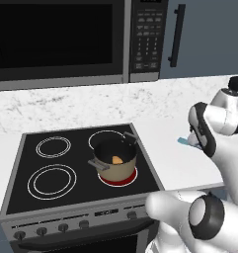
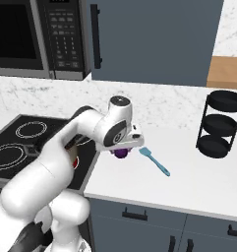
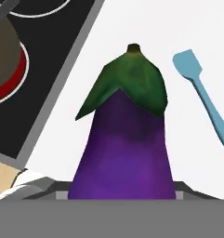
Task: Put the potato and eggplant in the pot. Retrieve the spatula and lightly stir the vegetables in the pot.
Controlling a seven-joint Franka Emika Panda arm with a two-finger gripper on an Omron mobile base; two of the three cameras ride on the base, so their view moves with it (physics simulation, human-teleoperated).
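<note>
The eggplant (image 3: 125, 148) is showing a smooth, faintly glossy purple skin under a duller green cap. The spatula (image 3: 204, 100) is looking like matt blue plastic. The pot (image 1: 116, 162) is wearing flat tan sides and a dark inside. The stovetop (image 1: 66, 168) is gleaming like black glass, and the counter (image 2: 189, 182) is lying smooth and white beneath a veined marble backsplash (image 2: 164, 106).

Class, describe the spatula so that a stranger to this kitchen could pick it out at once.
Find the stove, then the white counter to its right. The spatula lies flat there, beside the eggplant: thin, long and light blue, not plump and purple.
</note>
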